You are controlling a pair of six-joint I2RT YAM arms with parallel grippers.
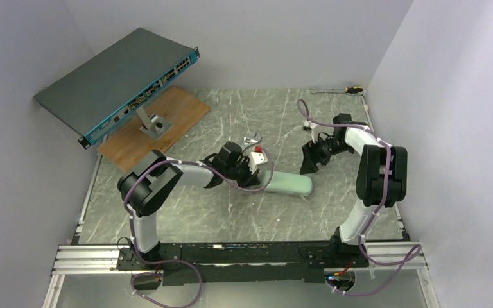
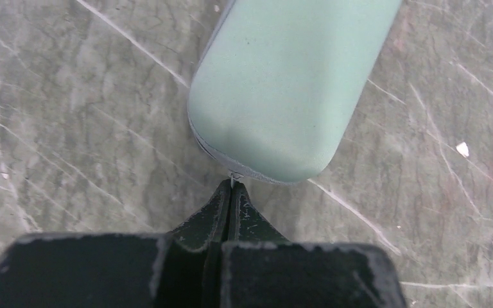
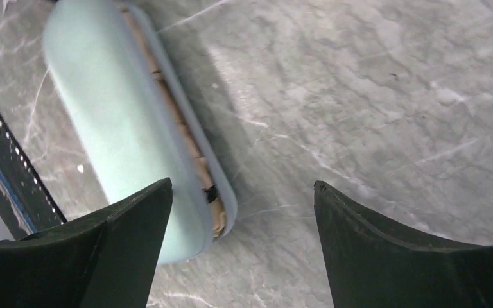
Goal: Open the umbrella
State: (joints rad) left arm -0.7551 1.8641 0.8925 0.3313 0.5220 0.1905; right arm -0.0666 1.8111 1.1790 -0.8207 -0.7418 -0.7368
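A pale mint-green oblong case [image 1: 289,184] lies on the marble table, its seam partly parted. Through that gap the right wrist view shows the umbrella [image 3: 181,125] as a strip of cream-tan fabric with a bit of black; the rest of it is hidden inside the case [image 3: 112,128]. My left gripper [image 2: 232,186] is at the case's rounded left end [image 2: 282,83], its jaws pressed together on a tiny metal zipper pull. My right gripper [image 3: 242,186] hovers at the case's right end, open wide, its left finger [image 3: 128,237] over the case and nothing between the fingers.
A network switch [image 1: 122,80] stands tilted on a stand over a wooden board [image 1: 173,112] at the back left. A small silvery tool [image 1: 251,138] lies behind the left wrist. A screwdriver [image 1: 354,90] rests by the back right wall. Grey walls close in both sides.
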